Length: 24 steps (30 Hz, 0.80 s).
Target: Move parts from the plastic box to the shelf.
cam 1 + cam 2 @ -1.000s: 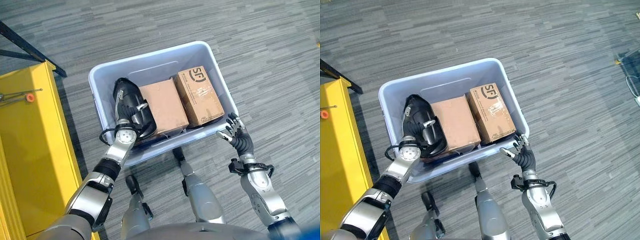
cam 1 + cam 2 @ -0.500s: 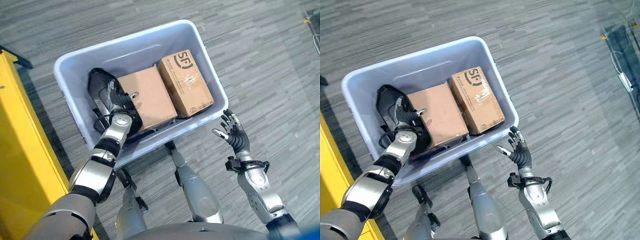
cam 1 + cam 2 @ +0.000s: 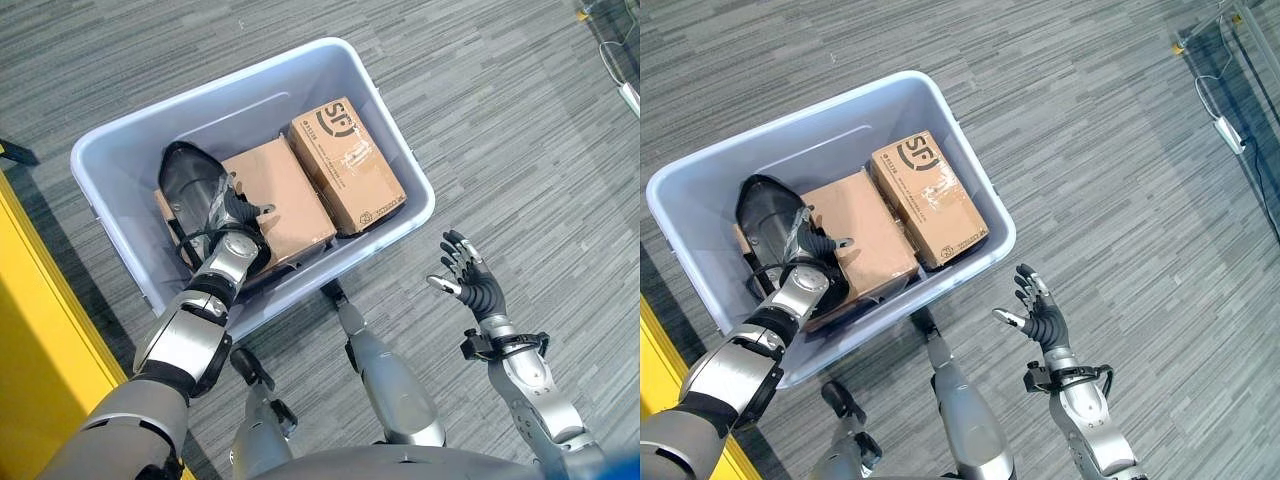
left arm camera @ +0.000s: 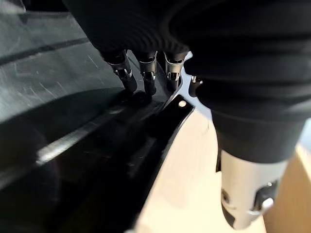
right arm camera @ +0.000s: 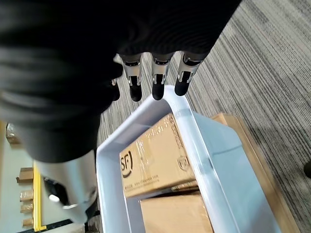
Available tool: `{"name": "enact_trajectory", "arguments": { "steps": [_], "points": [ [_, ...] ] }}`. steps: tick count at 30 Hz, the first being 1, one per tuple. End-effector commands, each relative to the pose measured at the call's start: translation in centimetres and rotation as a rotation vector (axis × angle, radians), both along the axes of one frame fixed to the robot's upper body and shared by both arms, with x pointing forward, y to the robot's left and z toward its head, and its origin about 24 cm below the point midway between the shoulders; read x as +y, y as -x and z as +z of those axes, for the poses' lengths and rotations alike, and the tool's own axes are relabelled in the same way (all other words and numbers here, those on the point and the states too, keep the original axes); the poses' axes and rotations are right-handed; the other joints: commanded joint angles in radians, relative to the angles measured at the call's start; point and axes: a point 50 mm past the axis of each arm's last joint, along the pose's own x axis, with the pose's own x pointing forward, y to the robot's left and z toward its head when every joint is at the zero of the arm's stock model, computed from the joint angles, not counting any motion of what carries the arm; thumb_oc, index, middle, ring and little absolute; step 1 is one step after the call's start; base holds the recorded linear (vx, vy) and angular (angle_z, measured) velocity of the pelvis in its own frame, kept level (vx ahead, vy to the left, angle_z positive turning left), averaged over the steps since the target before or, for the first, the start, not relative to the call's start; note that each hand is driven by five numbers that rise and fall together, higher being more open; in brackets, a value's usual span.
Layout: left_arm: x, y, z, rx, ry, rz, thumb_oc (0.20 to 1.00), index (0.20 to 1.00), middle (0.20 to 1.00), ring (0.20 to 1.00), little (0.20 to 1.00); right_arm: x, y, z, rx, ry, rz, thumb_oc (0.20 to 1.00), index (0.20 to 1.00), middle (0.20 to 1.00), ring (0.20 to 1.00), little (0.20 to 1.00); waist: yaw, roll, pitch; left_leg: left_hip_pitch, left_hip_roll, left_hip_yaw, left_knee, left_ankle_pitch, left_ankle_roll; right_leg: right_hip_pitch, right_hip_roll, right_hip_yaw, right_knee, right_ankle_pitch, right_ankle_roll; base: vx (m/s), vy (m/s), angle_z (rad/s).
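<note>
Parts sit in the plastic box (image 3: 398, 150), a pale blue-grey tub on the grey carpet floor (image 3: 520, 130): a black moulded part (image 3: 188, 185) at the left end, a plain cardboard box (image 3: 282, 195) in the middle, and a printed cardboard box (image 3: 347, 165) at the right. The left hand (image 3: 232, 215) is inside the tub, on the black part where it meets the plain box. In the left wrist view its fingers (image 4: 146, 73) reach down with dark tips touching the black surface, the thumb (image 4: 248, 204) standing apart over the cardboard; whether the fingers have closed round anything I cannot tell. The right hand (image 3: 470, 285) hovers over the carpet, near and right of the tub, clear of its rim, fingers spread and holding nothing. A yellow structure (image 3: 40, 330) borders the scene at the left; whether it belongs to the shelf is not clear. Judged step: the pick of the first part, with none yet lifted out. The next move calls for a firm closure on an edge of the black part, since the part looks bulky and lies tight against the plain box.
</note>
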Motion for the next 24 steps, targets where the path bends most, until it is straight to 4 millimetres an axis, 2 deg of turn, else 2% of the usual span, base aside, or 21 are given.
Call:
{"name": "enact_trajectory", "arguments": {
  "steps": [1,5,6,11,12,13,19,20,22,24],
  "points": [
    [-0.5,-0.3,-0.2,0.093,-0.084,-0.099,1.000,1.000,1.000,1.000,1.000,-1.3,-1.3,3.4,-0.158,-0.014,-0.023,1.000,1.000,1.000,1.000,1.000,-0.019,0.035,0.047,0.049,0.019,-0.025,0.013,0.038,-0.020,0.094,-0.046,-0.050,0.031,-0.142,0.077,0.00,0.000,0.00],
    [-1.3,-0.3,-0.4,0.130,-0.211,-0.188,1.000,1.000,1.000,1.000,1.000,-1.5,-1.3,3.4,-0.158,-0.013,-0.024,1.000,1.000,1.000,1.000,1.000,-0.017,0.052,0.044,0.052,0.015,-0.023,0.013,0.032,-0.018,0.095,-0.050,-0.051,0.031,-0.143,0.079,0.00,0.000,0.00],
    [-1.8,-0.4,-0.3,0.137,-0.289,-0.247,1.000,1.000,1.000,1.000,1.000,-1.6,-1.3,3.4,-0.157,-0.009,-0.026,1.000,1.000,1.000,1.000,1.000,-0.015,0.063,0.043,0.055,0.012,-0.024,0.013,0.029,-0.017,0.099,-0.054,-0.053,0.027,-0.143,0.081,0.00,0.000,0.00],
    [-3.6,-0.8,1.1,0.067,-0.385,-0.393,1.000,1.000,1.000,1.000,1.000,-2.3,-1.5,3.4,-0.162,0.000,-0.051,1.000,1.000,1.000,1.000,1.000,-0.008,0.093,0.043,0.063,0.003,-0.026,0.013,0.023,-0.015,0.106,-0.062,-0.057,0.024,-0.147,0.082,-0.01,-0.010,0.00],
    [-4.0,-0.8,1.7,0.027,-0.389,-0.425,1.000,1.000,1.000,1.000,1.000,-2.4,-1.5,3.4,-0.163,0.002,-0.056,1.000,1.000,1.000,1.000,1.000,-0.006,0.095,0.046,0.055,0.005,-0.021,0.013,0.047,-0.012,0.094,-0.060,-0.057,0.029,-0.129,0.077,-0.08,-0.048,-0.01],
    [-4.0,-0.8,1.7,0.027,-0.389,-0.425,1.000,1.000,1.000,1.000,1.000,-2.4,-1.5,3.4,-0.163,0.002,-0.055,1.000,1.000,1.000,1.000,1.000,-0.006,0.095,0.046,0.054,0.005,-0.021,0.013,0.047,-0.012,0.093,-0.060,-0.057,0.029,-0.128,0.077,-0.08,-0.050,-0.01],
    [-5.7,-0.7,5.5,-0.220,-0.471,-0.523,1.000,1.000,1.000,1.000,1.000,-3.1,-1.0,3.3,-0.174,0.008,-0.083,1.000,1.000,1.000,1.000,1.000,0.015,0.125,0.038,0.061,-0.005,-0.038,0.013,0.040,-0.008,0.109,-0.069,-0.072,0.027,-0.139,0.076,0.00,0.000,0.00],
    [-5.7,-0.6,5.4,-0.220,-0.471,-0.523,1.000,1.000,1.000,1.000,1.000,-3.1,-1.0,3.3,-0.174,0.008,-0.083,1.000,1.000,1.000,1.000,1.000,0.015,0.125,0.038,0.061,-0.005,-0.038,0.013,0.040,-0.008,0.110,-0.069,-0.072,0.027,-0.139,0.076,0.00,0.000,0.00],
    [-5.8,0.1,6.9,-0.355,-0.399,-0.510,1.000,1.000,1.000,1.000,1.000,-2.9,-0.7,3.5,-0.190,-0.018,-0.076,1.000,1.000,1.000,1.000,1.000,0.031,0.134,0.039,0.060,-0.008,-0.048,0.013,0.041,-0.008,0.118,-0.075,-0.083,0.022,-0.141,0.076,-0.01,-0.026,0.05],
    [-5.6,0.4,7.2,-0.385,-0.376,-0.504,1.000,1.000,1.000,1.000,1.000,-2.9,-0.6,3.5,-0.194,-0.020,-0.075,1.000,1.000,1.000,1.000,1.000,0.034,0.134,0.038,0.060,-0.009,-0.050,0.013,0.041,-0.008,0.120,-0.076,-0.086,0.022,-0.141,0.076,0.00,-0.016,0.08]
  ]
}}
